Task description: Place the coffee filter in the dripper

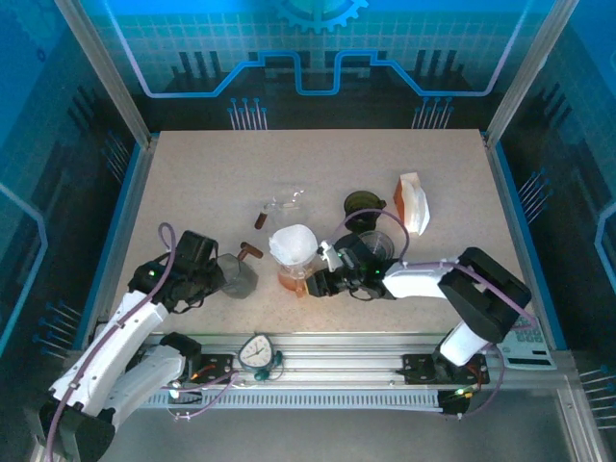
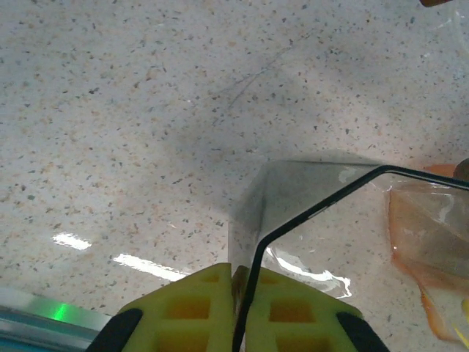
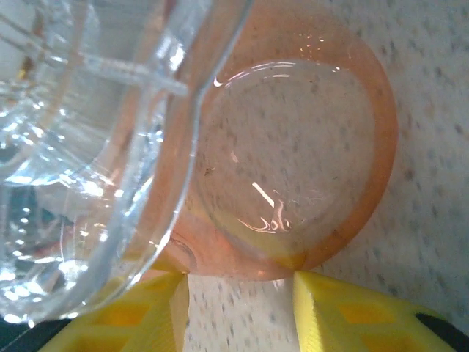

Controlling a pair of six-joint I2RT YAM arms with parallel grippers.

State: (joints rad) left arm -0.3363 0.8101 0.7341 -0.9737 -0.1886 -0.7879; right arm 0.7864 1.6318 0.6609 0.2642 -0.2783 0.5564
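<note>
Closest to the lens, finds yellow fingers of the left end effector clenched on the thin wall of a grey glass cup, at 6 o'clock of the left wrist view. From above, places that cup at 8 o'clock of the worktop, just beside the dripper.

Finds the right end effector at 6 o'clock of its own view, jaws part-way apart and flanking the orange base ring of the dripper. Cannot tell whether the pads bear on it. Places it at 3 o'clock of the dripper in the top view.

Locates the coffee filter near worktop centre, a white cone sitting in the dripper's mouth. Cannot confirm full seating from above.

Judges the filter very light, soft and easily creased or crushed. Advises a gentle pinch at the upper rim or seam, never across the cone. Judges the dripper clear, smooth-walled, likely slippery and prone to tipping. Advises steadying it at the base ring. Flags risk of dislodging the filter if the base shifts.
</note>
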